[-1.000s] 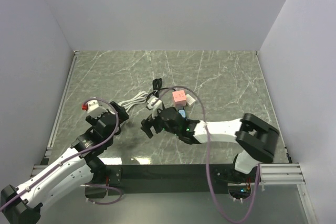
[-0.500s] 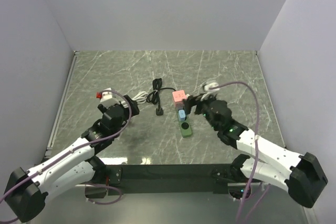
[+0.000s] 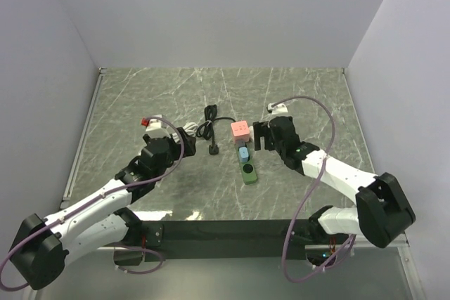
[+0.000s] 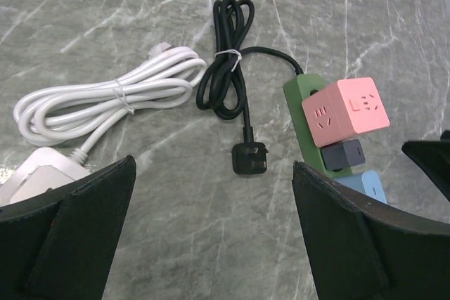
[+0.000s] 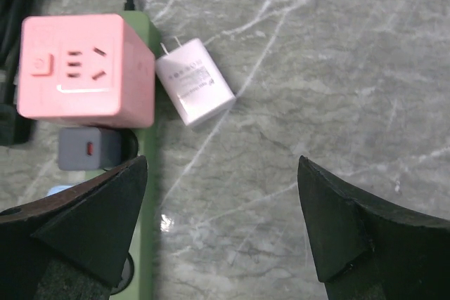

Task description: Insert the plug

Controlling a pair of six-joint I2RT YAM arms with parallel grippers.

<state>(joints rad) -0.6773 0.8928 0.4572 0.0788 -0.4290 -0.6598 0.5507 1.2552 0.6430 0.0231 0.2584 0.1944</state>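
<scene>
Plug in line with the right claw (image 5: 221,173), lying flat just beside the strip

Green marbled desk (image 3: 302,96) gives plenty of bare room on the right, walls well apart. The green power strip (image 5: 149,138) runs along the left of the right wrist view, pink cube (image 5: 84,68) seated on it, sockets facing up. The white plug (image 5: 195,82) lies on its side just ahead of the right claw, long axis slanted, prongs aimed up-left at the strip. That claw is spread wide and carries nothing. It's the nearer arm, though I'd say its left finger has little room against the strip. The left claw (image 4: 212,166) gapes empty too, facing the corded black plug (image 4: 249,158) loose on the desk. Which plug is meant, I can't tell.
</scene>
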